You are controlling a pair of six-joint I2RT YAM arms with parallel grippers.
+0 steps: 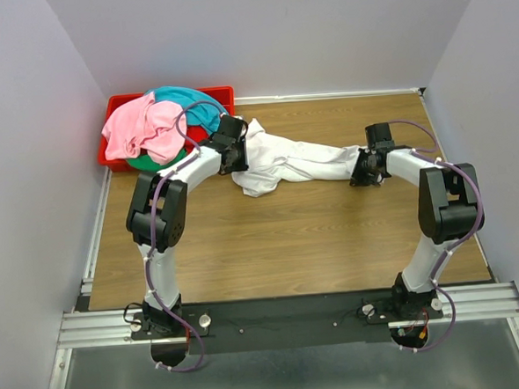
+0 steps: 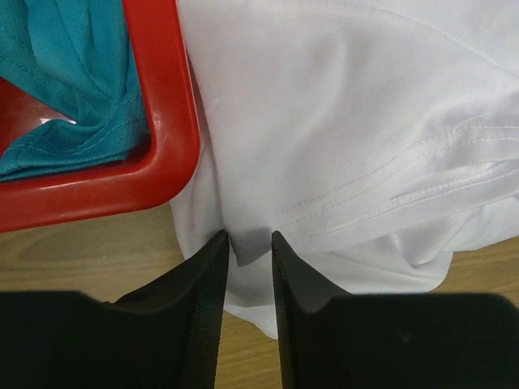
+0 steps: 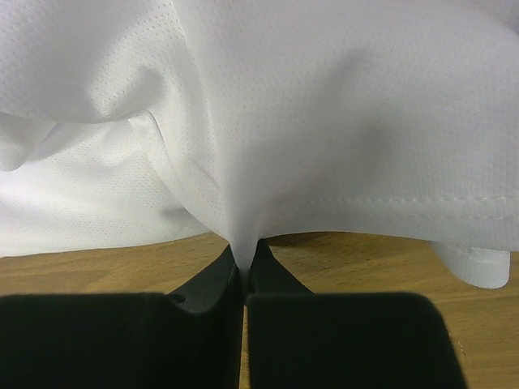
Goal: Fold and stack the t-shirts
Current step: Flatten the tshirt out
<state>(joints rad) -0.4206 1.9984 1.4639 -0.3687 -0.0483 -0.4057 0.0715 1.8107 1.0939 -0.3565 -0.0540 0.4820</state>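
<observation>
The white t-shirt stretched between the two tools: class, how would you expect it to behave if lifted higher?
Probably floppy: the white t-shirt bunches and sags between the left tool and the right tool, keeping no shape. Likely light, since a thin pinch of fabric holds it. Its smooth fine knit might slip from a small grip.

light: bright, even | shadows: soft | focus: fingers (image 2: 203, 324) blurred up close

Both arms (image 1: 160, 223) have white tubular links, bulky black joint housings and purple cables looping alongside. Each black gripper (image 2: 249, 247) carries two matte, finely textured fingers (image 3: 215, 279) tapering to wedge-shaped tips, on black bases with silver bolts.
</observation>
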